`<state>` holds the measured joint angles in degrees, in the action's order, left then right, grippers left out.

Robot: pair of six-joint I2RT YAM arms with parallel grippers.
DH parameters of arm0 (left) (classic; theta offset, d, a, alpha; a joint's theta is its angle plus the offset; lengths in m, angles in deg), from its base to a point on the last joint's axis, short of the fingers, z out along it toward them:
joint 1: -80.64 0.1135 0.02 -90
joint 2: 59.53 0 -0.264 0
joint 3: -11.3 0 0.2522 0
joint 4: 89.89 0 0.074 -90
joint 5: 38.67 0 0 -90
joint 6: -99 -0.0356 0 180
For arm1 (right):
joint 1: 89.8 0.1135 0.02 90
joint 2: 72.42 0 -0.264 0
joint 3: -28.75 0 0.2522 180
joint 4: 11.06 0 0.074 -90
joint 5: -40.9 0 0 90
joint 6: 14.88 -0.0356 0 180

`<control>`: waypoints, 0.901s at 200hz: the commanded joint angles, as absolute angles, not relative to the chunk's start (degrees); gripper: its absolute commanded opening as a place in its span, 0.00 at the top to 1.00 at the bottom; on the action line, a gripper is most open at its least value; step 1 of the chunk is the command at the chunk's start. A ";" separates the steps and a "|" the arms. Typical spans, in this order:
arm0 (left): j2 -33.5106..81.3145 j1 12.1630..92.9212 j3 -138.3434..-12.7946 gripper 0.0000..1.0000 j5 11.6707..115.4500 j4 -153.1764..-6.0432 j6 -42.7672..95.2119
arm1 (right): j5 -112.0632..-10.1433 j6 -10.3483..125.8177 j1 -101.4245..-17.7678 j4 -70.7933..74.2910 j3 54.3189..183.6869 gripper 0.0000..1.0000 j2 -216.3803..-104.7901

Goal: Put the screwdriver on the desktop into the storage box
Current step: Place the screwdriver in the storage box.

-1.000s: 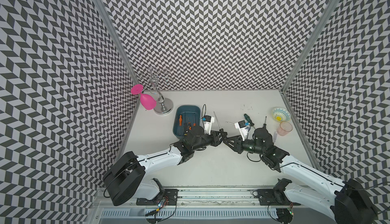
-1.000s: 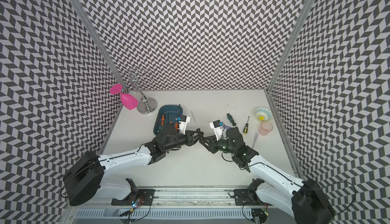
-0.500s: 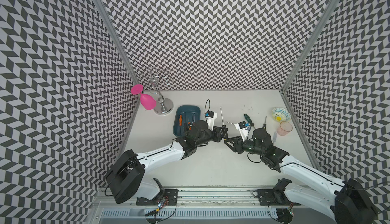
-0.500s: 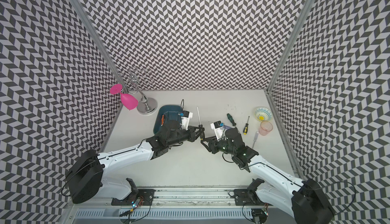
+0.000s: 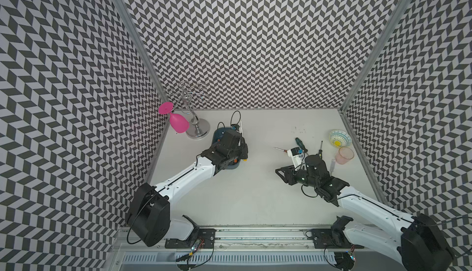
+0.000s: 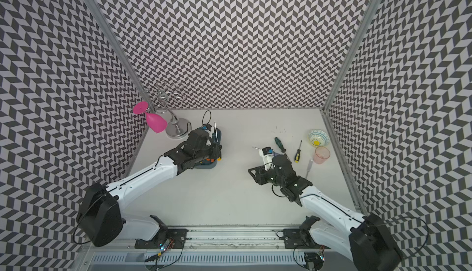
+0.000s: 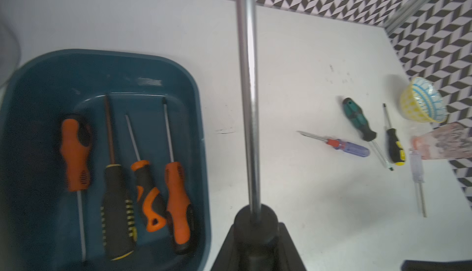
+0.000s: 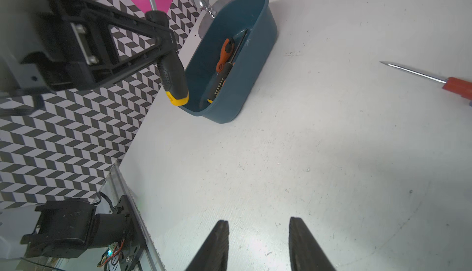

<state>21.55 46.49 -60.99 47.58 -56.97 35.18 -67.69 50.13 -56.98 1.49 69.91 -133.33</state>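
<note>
Gripping the screwdriver (image 8: 174, 79), left gripper (image 8: 163, 41) now moved over storage box (image 8: 258, 65).

storage box (image 5: 216, 134) mostly under L arm (image 5: 184, 180) in top views, held screwdriver (image 7: 246, 78) tip cut off, pink cup (image 7: 444, 142) blurred

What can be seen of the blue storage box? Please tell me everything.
The storage box is a dark teal tub, plastic by its look, rectangular with rounded corners and low smooth walls, open on top. It stands flat on the white desktop, close to the metal stand's base. Four screwdrivers lie side by side on its floor, three pointing one way and one reversed. In both top views the left arm covers most of it.
</note>
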 commanded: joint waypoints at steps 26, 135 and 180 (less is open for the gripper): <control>29.33 51.32 -67.78 1.00 41.48 -48.16 29.66 | -66.51 51.03 -57.94 0.74 68.97 0.58 -134.29; 48.57 54.25 -79.90 0.99 37.13 -45.61 28.42 | -66.37 50.86 -58.69 0.37 68.09 0.58 -133.42; 51.61 54.93 -80.58 0.93 37.44 -44.21 28.78 | -66.24 50.64 -58.95 -0.01 67.85 0.58 -133.64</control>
<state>50.58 54.45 -79.26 37.62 -46.39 29.19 -66.82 50.28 -58.51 1.49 68.58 -134.00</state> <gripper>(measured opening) 0.221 0.419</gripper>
